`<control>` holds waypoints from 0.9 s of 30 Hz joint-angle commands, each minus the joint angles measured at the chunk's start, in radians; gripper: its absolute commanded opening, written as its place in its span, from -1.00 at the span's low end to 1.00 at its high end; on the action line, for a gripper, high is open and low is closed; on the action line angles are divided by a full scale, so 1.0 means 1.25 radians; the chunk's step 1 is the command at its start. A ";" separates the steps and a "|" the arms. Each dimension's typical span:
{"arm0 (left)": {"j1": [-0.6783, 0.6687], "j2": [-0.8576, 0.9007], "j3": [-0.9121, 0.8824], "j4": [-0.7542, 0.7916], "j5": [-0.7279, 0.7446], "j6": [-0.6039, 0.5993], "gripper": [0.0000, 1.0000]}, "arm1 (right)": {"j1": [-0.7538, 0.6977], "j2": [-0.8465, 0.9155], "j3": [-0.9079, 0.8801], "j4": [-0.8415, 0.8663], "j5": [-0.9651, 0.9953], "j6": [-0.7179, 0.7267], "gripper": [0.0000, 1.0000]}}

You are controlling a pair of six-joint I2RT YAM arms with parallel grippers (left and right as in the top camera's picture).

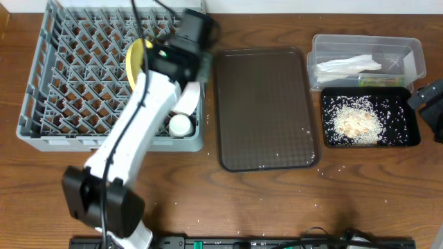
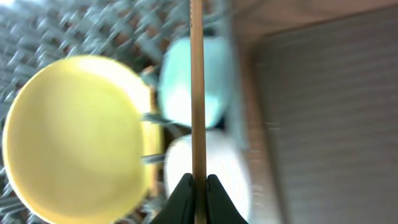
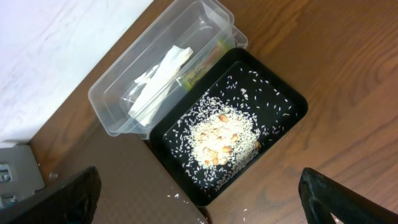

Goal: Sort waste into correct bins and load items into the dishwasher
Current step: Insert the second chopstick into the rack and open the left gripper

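**A:** Your waste looks sorted; at the desk's back right corner the tub (image 3: pixel 106 99) holds the napkin (image 3: pixel 155 81) and the wrapper (image 3: pixel 196 73); the black tray (image 3: pixel 298 102), touching the tub's near side, holds the rice (image 3: pixel 217 140) and scraps.

**B:** Agreed, though you have a few stray grains on the brown tray (image 1: pixel 263 104) at mid-desk and on the desk along that tray's near edge; I judge those a small leftover.

**A:** Your dishes are nearly in too; the rack (image 1: pixel 69 83) at the desk's left edge carries the plate (image 2: pixel 74 130) standing on edge, with the blue bowl (image 2: pixel 186 81), the white bowl (image 2: pixel 217 168) and the cup (image 1: pixel 181 125) along the rack's right edge.

**B:** That leaves you the chopsticks (image 2: pixel 197 93); your left gripper (image 2: pixel 198 183) has its fingers pressed together on them, above the bowls at the rack's right edge; one stick or the pair, you cannot tell through the blur.

**A:** Your right gripper (image 3: pixel 202 196) hangs over the bins with its fingers spread wide, holding nothing.

**B:** So, as I judge it, you have one item to set down in the rack; the rest is done.
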 commanded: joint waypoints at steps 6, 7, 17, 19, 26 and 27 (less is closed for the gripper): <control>0.158 0.116 -0.031 0.035 -0.007 0.025 -0.84 | -0.008 -0.001 0.002 -0.001 -0.001 0.009 0.98; 0.168 0.127 -0.031 0.036 -0.006 0.025 -0.84 | -0.008 -0.001 0.002 -0.001 -0.001 0.009 0.99; 0.181 0.107 -0.027 -0.023 0.006 0.014 0.45 | -0.008 -0.001 0.002 -0.001 -0.001 0.009 0.98; 0.181 0.078 -0.022 -0.067 0.020 0.013 0.46 | -0.008 -0.001 0.002 -0.001 -0.001 0.009 0.98; 0.181 -0.120 -0.019 -0.220 0.062 -0.091 0.49 | -0.008 -0.001 0.002 -0.001 -0.001 0.009 0.98; 0.181 -0.151 -0.020 -0.240 0.081 -0.094 0.55 | -0.008 -0.001 0.002 -0.001 -0.001 0.009 0.98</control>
